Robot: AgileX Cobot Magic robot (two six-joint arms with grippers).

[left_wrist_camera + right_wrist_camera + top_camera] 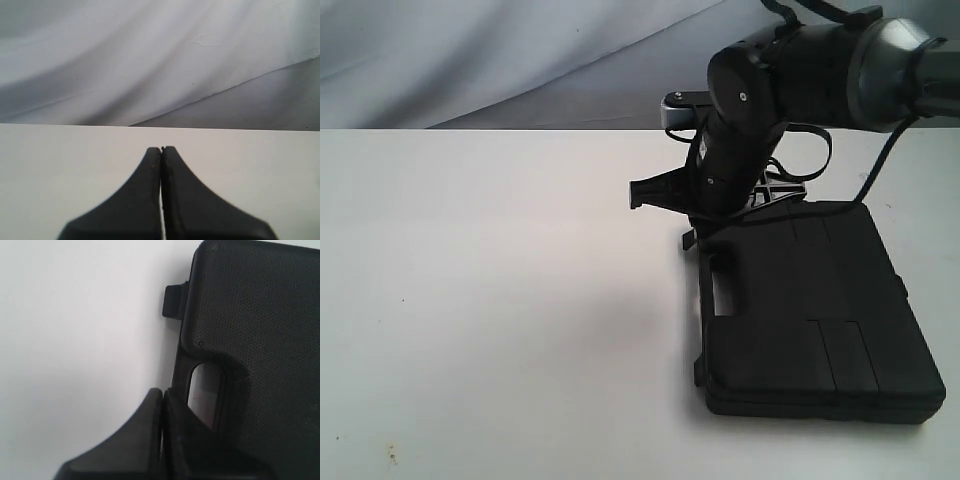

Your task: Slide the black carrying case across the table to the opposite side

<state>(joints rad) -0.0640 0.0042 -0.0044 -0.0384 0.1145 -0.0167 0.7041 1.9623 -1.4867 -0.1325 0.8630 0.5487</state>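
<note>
- Right wrist view: right gripper (161, 392) pressed closed, holding nothing, its tip at the handle cut-out (204, 390) on the case (260, 315) edge; contact unclear.
- Exterior view: case lies flat at 4 o'clock from the bench (470, 300) middle, handle side facing 9 o'clock.
- Left wrist view: left gripper (161, 150) closed, empty, above the white bench.

One case (810, 320) is lying at about four o'clock on one table (480, 300). One arm (740, 140) is hanging at one o'clock. Two grippers are showing: one left gripper (161, 149), one right gripper (161, 391).
</note>
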